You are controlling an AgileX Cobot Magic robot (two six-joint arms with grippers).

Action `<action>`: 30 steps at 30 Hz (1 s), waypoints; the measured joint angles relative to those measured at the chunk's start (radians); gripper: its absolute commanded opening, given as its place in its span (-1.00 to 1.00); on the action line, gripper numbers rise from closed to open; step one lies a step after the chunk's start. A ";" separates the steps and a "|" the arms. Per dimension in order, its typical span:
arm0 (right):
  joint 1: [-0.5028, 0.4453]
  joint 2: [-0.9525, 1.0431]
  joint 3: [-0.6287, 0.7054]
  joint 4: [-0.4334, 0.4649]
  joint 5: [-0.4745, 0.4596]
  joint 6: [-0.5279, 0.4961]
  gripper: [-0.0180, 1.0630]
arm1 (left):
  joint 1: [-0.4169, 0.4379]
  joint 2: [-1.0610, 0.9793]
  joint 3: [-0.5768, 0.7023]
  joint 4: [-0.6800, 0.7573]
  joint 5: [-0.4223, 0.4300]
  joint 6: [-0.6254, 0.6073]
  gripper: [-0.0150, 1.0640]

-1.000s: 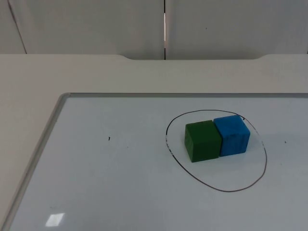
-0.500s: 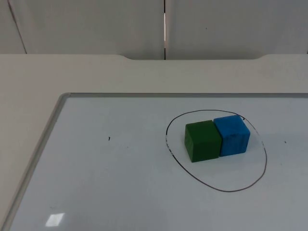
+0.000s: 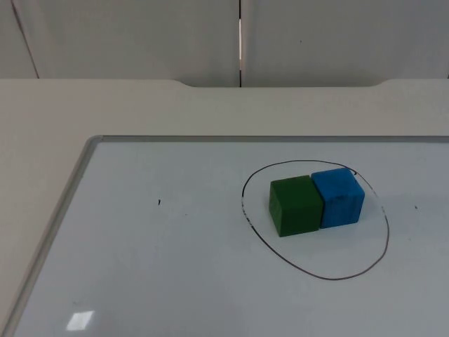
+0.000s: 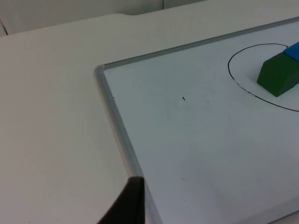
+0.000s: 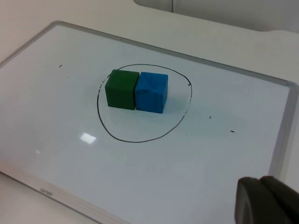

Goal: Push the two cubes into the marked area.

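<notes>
Grey partition wall [image 3: 140, 35] backs the white table [image 3: 56, 112], and on the table lies a whiteboard [image 3: 161, 281] with a hand-drawn ring, the marked area [image 3: 247, 214]. From the top view, the green cube [image 3: 295, 205] and the blue cube [image 3: 338, 197] sit touching side by side, both fully inside the ring. Judging by this, the pushing is done and the task looks complete; the next move would call only for keeping both arms clear so neither cube is nudged out.

Through the left wrist view, the left gripper [image 4: 126, 205] shows as a dark fingertip above the whiteboard's frame near its corner, well apart from the green cube [image 4: 279, 74]; it touches nothing, and how far it is open I cannot tell.

Through the right wrist view, the right gripper [image 5: 266, 200] hangs over the board's near side, well apart from the green cube [image 5: 121, 89] and blue cube [image 5: 151, 92]. It holds nothing visible; its opening I cannot tell.
</notes>
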 measured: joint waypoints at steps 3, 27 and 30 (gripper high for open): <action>0.000 0.000 0.000 0.000 0.000 0.000 -0.97 | 0.000 0.000 0.000 0.000 0.000 0.000 0.98; 0.000 0.000 0.000 0.000 0.000 0.000 0.65 | 0.000 0.000 0.000 0.000 0.000 0.000 0.97; 0.000 0.000 0.000 0.000 0.000 0.000 0.76 | 0.000 0.000 0.000 0.000 0.000 0.000 0.97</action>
